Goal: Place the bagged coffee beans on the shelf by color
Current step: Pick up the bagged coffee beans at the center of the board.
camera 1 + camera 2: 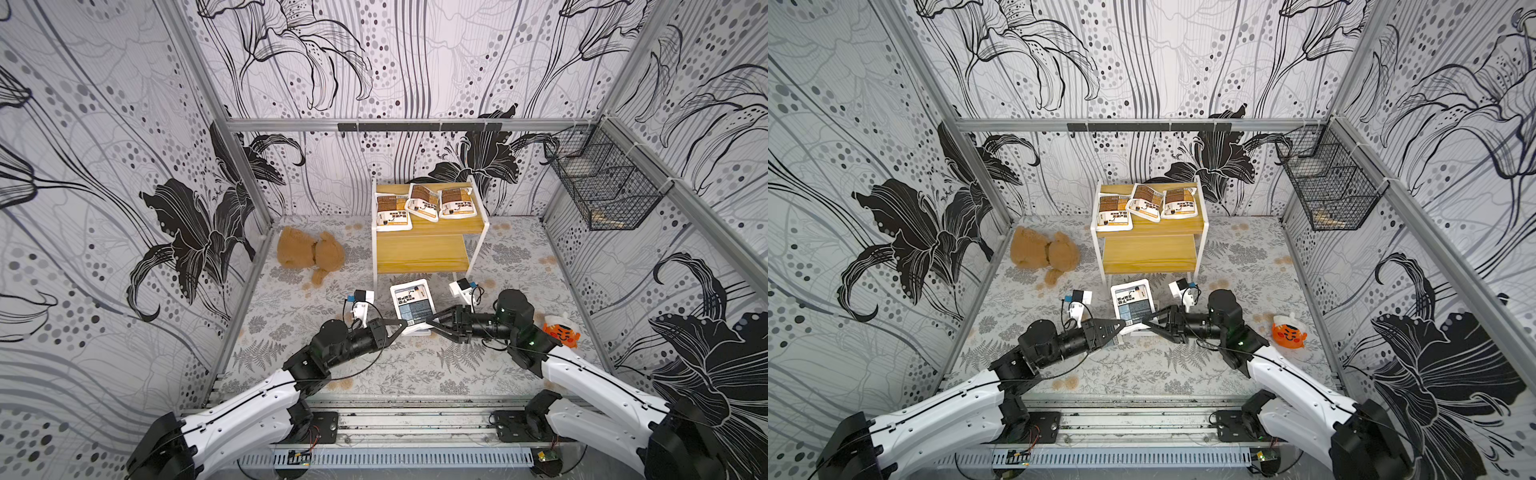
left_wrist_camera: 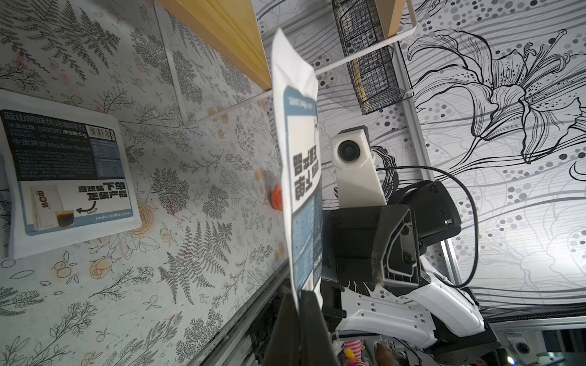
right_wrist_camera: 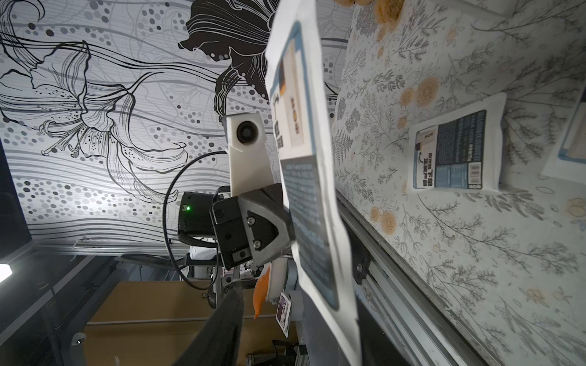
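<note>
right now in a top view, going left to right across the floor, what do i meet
teddy bear → left gripper → blue-grey coffee pouch → right gripper → orange tiger toy

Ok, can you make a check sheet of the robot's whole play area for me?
Surface: table, flowery cloth.
Job's things: shelf, three brown pouches on top board, lower board bare; held pouch, blue, in the air; loose pouches, two, blue, flat on table.
Clutter: teddy, orange toy.
Grippers: left gripper, jaws shut on held pouch; right gripper, jaws open around its other edge.
Cables: cables, a loop at each wrist.
Surroundings: flower walls, wire basket, hook rail.
</note>
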Tool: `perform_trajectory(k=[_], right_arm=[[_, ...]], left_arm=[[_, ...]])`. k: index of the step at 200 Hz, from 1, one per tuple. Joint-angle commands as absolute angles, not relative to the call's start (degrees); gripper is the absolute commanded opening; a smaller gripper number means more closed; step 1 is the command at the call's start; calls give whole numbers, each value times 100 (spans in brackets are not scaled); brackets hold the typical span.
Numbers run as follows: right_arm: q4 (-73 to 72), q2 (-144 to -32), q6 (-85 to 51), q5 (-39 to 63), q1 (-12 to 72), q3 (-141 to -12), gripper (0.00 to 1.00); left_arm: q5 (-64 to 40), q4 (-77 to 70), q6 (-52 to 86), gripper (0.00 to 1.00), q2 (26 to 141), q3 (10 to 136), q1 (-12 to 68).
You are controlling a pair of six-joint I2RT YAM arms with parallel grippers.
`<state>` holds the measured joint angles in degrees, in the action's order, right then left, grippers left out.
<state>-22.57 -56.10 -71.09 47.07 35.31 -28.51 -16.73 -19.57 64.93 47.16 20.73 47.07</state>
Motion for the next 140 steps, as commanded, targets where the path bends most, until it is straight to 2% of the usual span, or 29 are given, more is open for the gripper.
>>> perform_trajectory(k=[1,29,68,70,74,96,104,117,140], right_arm=[[-2431,-5505,-7146,4592,3562,-2863,49],[-2258,-5392,-7083,4514,3564,-2822,42],[-2119,-5282,-7015,4338,3571,-2740,24],[-2107,-5280,-7005,4327,3574,-2742,19],[-2075,-5280,-6993,4308,3576,-2742,17],[-1913,-5232,-6888,4186,3571,-2746,12],[-1854,-5232,-6845,4146,3574,-2760,11],[-1753,-5197,-6787,4029,3569,-2760,9],[-1484,-5103,-6682,3645,3576,-2791,5]], left_arm=[[-1637,-2073,6408,0,4626,2006,4646],[-1659,-1973,6381,0,4571,2004,4571],[-1721,-1951,6372,0,4579,2017,4536],[-1721,-1951,6372,0,4579,2014,4538],[-1722,-1951,6371,0,4578,2013,4544],[-1736,-1902,6362,1,4549,2017,4535],[-1719,-1837,6346,9,4522,2023,4534],[-1663,-1646,6299,31,4443,2062,4514],[-1431,-882,6079,46,4134,2299,4465]])
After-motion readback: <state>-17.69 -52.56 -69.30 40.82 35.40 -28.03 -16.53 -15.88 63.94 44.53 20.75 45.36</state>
